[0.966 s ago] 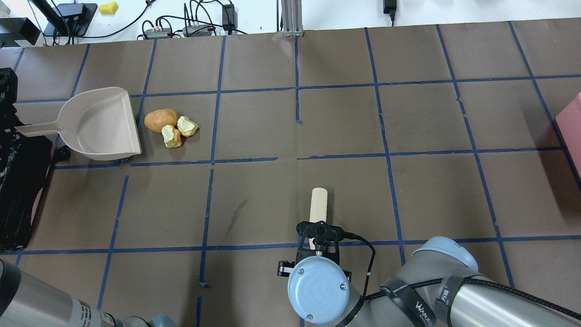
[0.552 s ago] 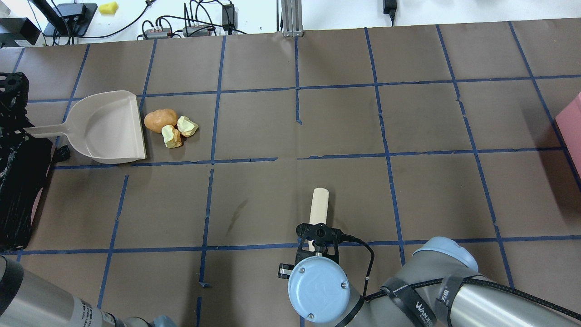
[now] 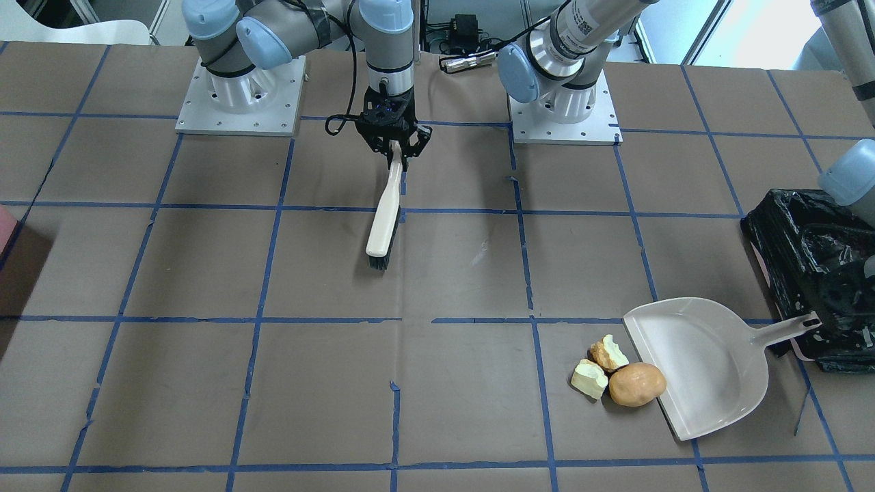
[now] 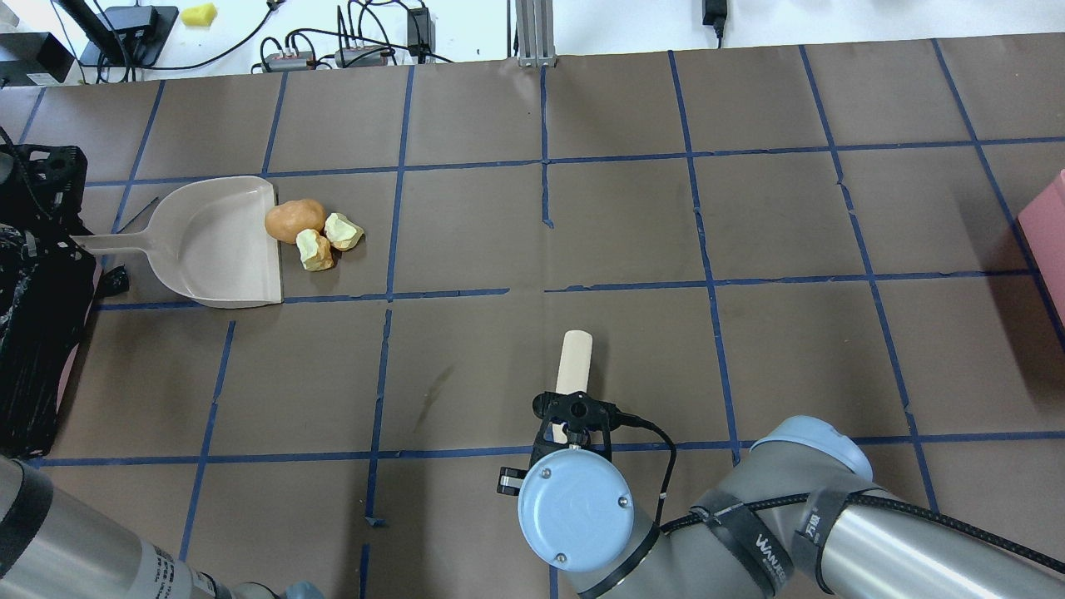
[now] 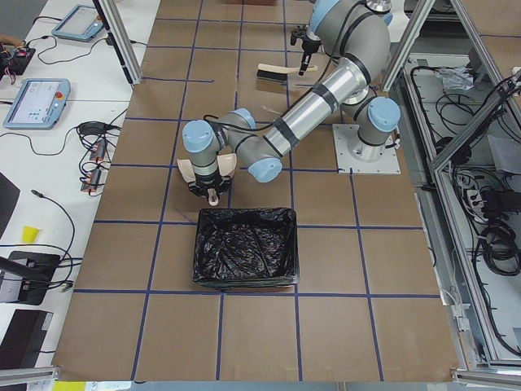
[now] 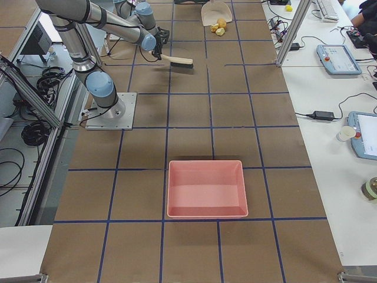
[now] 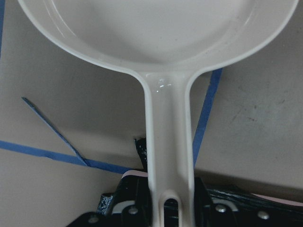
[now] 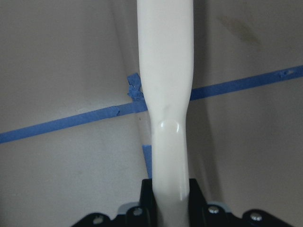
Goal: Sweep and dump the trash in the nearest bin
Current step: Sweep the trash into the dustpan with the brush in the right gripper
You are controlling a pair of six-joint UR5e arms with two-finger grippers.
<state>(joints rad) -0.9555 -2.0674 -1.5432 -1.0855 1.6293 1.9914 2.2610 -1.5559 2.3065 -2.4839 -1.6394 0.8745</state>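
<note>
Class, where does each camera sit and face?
Front-facing: across the table, facing the robot; right gripper holds a cream black-bristled brush.
Overhead: behind the robot, looking down; right arm, beige plastic dustpan.
Left: table end, over black-bagged bin; left arm nearest.
Right: opposite end, over pink tray; right arm nearest.
Left wrist: left gripper gripping dustpan handle.
Right wrist: along brush handle.
Shared: front-facing and overhead show tan and yellow food scraps.

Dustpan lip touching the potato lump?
Touching. In the front-facing view the potato lump sits against the dustpan lip with no gap showing; the overhead view agrees.
</note>
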